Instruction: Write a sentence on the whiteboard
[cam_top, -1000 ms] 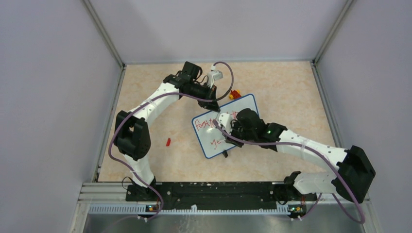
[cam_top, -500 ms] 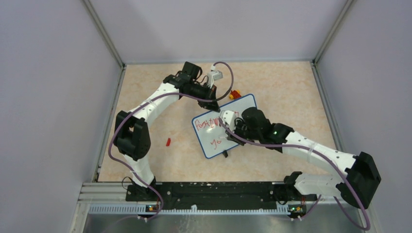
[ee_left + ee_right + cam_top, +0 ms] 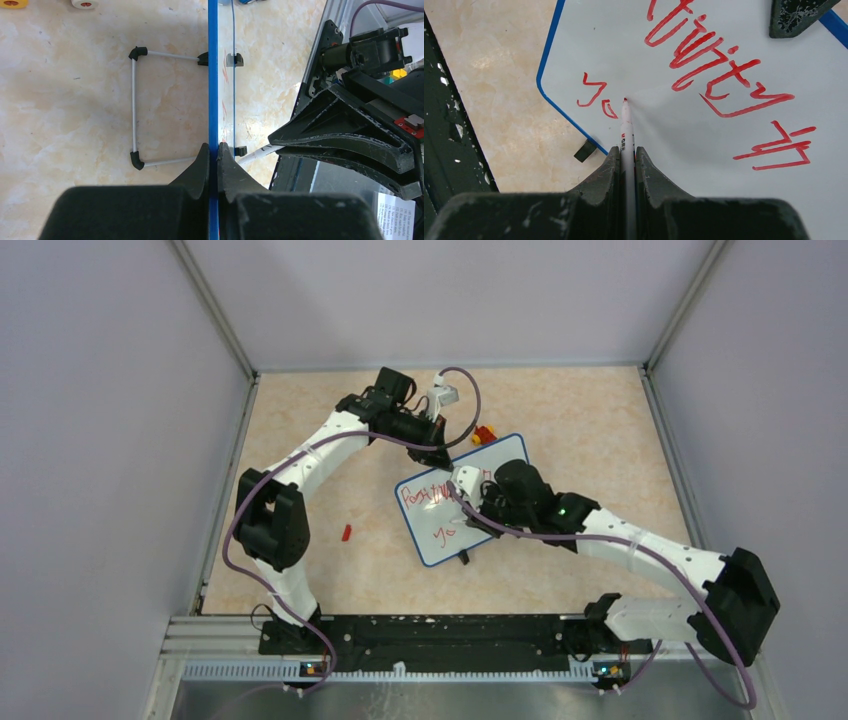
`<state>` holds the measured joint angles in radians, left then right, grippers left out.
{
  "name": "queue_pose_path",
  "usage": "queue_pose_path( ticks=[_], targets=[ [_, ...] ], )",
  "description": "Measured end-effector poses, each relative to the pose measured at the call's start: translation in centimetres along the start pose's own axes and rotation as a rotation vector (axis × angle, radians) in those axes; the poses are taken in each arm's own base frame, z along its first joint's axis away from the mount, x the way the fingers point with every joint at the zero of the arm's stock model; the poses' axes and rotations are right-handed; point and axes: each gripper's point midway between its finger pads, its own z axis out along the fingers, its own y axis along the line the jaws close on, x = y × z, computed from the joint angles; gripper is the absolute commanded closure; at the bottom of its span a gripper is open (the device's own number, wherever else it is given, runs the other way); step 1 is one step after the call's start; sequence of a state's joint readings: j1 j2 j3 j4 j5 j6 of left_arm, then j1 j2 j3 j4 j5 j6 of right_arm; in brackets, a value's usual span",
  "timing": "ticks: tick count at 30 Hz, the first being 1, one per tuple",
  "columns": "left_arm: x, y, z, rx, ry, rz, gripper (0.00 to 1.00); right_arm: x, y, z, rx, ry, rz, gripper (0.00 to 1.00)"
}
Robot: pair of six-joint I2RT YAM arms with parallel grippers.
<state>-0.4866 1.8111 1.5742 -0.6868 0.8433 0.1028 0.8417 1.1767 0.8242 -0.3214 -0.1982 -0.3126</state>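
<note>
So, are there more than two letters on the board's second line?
No, the second line of the sentence shows only two red characters, roughly "yo", with the marker tip right beside them on the whiteboard.

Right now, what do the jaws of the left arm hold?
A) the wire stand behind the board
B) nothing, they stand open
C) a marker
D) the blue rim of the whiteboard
D: the left wrist view shows the left jaws closed on the whiteboard at its blue rim, while the marker sits in the right jaws.
</note>
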Motion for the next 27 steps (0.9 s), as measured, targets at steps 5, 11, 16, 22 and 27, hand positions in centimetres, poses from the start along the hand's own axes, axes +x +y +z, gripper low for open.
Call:
queue_pose_path(
  ticks=[5, 11, 16, 22, 27],
  targets=[
    [0.0, 0.0, 0.0, 0.000, 0.000, 0.000, 1.00, 0.2, -0.4, 0.0, 0.013, 0.009, 0.005, 1.00],
    [0.0, 0.1, 0.0, -0.003, 0.000, 0.001, 1.00, 0.6, -0.8, -0.1, 0.019, 0.015, 0.021, 1.00],
    [0.0, 0.1, 0.0, -0.003, 0.000, 0.001, 1.00, 2.0, -0.4, -0.2, 0.002, 0.046, 0.022, 1.00],
    [0.0, 0.0, 0.0, -0.003, 0.000, 0.001, 1.00, 3.6, 0.3, -0.1, -0.029, 0.102, 0.011, 1.00],
    [0.0, 0.0, 0.0, -0.003, 0.000, 0.001, 1.00, 3.8, 0.1, -0.1, -0.024, 0.107, 0.016, 1.00]
  ],
)
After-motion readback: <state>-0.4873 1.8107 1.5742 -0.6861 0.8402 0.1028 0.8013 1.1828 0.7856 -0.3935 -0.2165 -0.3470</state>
